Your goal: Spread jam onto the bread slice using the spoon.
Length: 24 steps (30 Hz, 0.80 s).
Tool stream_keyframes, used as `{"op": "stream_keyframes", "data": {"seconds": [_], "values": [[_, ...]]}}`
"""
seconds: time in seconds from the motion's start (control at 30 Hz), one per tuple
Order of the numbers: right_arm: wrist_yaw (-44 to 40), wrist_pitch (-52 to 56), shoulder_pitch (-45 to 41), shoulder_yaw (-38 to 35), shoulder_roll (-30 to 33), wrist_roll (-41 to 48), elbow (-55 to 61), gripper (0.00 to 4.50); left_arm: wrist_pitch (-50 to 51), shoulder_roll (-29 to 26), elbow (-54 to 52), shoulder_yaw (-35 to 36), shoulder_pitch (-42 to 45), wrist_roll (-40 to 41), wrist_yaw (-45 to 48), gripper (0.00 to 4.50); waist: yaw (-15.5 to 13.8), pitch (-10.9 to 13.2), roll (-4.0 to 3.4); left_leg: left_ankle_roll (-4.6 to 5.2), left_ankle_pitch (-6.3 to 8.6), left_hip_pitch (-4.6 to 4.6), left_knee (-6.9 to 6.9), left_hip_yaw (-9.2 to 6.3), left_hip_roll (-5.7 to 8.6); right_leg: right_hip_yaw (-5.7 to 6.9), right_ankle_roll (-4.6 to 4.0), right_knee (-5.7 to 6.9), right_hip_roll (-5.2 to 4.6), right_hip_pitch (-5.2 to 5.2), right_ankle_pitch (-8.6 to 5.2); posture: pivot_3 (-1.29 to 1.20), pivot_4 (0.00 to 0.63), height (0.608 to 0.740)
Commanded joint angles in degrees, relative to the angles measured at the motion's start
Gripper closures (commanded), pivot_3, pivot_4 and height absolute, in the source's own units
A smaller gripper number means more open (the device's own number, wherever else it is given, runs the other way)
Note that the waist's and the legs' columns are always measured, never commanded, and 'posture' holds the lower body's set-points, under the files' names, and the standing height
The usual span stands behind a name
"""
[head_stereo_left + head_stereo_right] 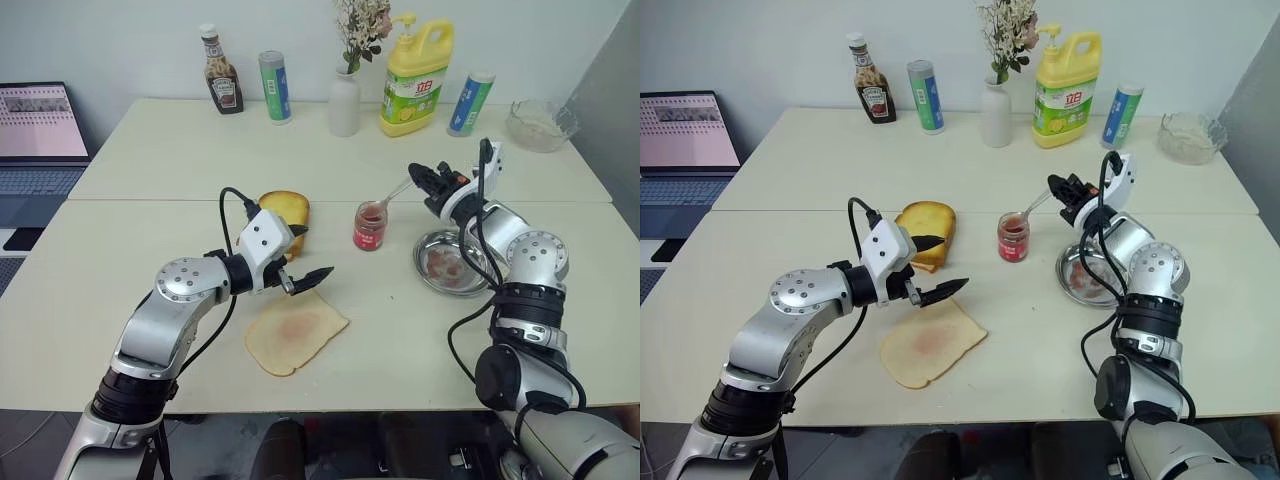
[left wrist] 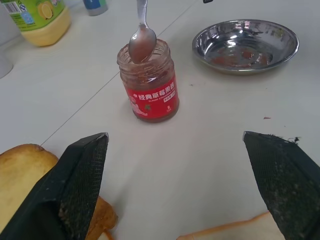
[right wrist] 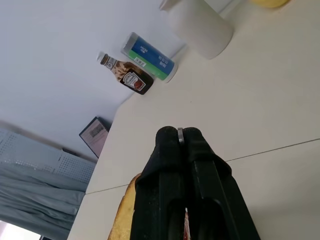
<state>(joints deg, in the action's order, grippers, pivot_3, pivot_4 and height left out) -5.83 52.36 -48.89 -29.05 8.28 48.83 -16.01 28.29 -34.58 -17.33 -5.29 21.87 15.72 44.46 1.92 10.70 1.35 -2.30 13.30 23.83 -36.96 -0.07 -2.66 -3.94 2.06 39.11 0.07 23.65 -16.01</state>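
The small jam (image 1: 370, 226) jar with a red label stands open at the table's middle. My right gripper (image 1: 417, 176) is shut on the handle of the silver spoon (image 1: 391, 196), whose bowl (image 2: 142, 42) hangs at the jar's mouth with a film of jam on it. The pale bread slice (image 1: 295, 336) with a pinkish smear lies flat near the front edge. My left gripper (image 1: 305, 255) hovers open just above the slice's far edge, its fingers (image 2: 80, 180) wide apart and holding nothing.
A golden toasted slice (image 1: 285, 212) lies beside my left gripper. A round steel dish (image 1: 455, 262) with jam smears sits right of the jar. A ketchup bottle (image 1: 222, 72), tubes, white vase (image 1: 345, 102), yellow detergent jug (image 1: 415, 75) and glass bowl (image 1: 541, 124) line the back. A laptop (image 1: 38, 140) stands far left.
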Motion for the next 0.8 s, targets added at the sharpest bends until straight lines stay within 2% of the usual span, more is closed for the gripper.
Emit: {"op": "stream_keyframes", "data": {"seconds": [0.03, 0.3, 0.53, 0.63, 0.8], "values": [[1.5, 0.51, -1.95, -2.65, -0.36, 4.48, 1.22, 4.48, -0.36, 0.37, -1.14, 2.24, 0.93, 1.65, -0.08, 0.0, 0.0, 0.0, 0.0, 0.0, 0.0, 0.0, 0.0, 0.0, 0.0, 0.0, 0.0, 0.0, 0.0, 0.0, 0.0, 0.0, 0.15, 0.74], [4.25, 0.52, -1.74, -5.04, -0.66, 9.25, 1.08, 4.48, 0.47, 1.15, -2.21, 5.74, 1.63, 5.58, -0.67, 0.0, -0.01, 0.0, 0.0, 0.0, 0.0, 0.01, 0.0, 0.0, 0.0, 0.01, 0.0, -0.01, 0.0, 0.0, 0.0, 0.0, 0.15, 0.74], [5.87, 0.16, -2.3, -5.6, -0.61, 12.41, 1.64, 4.48, 1.08, -0.52, -3.36, 8.51, -0.06, 7.83, 0.37, 0.0, 0.03, 0.0, 0.0, 0.0, 0.0, 0.01, 0.0, 0.0, 0.0, 0.0, 0.0, -0.01, 0.0, 0.0, 0.0, 0.0, 0.15, 0.74], [6.74, 1.11, -2.06, -5.07, -0.66, 14.39, 3.55, 4.48, -0.05, -1.78, -4.44, 10.47, -2.37, 8.93, 1.39, 0.0, 0.13, 0.0, 0.0, 0.0, 0.0, 0.0, 0.01, 0.01, -0.02, 0.0, 0.0, -0.02, 0.01, 0.0, 0.0, 0.0, 0.15, 0.74], [12.59, 6.48, -0.35, -3.07, -3.72, 23.45, 12.87, 4.48, -1.91, -6.29, -9.47, 17.97, -13.19, 11.44, 4.7, 0.0, 0.81, 0.0, -0.02, 0.01, 0.0, 0.06, 0.09, 0.04, -0.06, -0.04, 0.0, 0.0, 0.01, 0.12, 0.0, 0.0, 0.15, 0.74]]}}
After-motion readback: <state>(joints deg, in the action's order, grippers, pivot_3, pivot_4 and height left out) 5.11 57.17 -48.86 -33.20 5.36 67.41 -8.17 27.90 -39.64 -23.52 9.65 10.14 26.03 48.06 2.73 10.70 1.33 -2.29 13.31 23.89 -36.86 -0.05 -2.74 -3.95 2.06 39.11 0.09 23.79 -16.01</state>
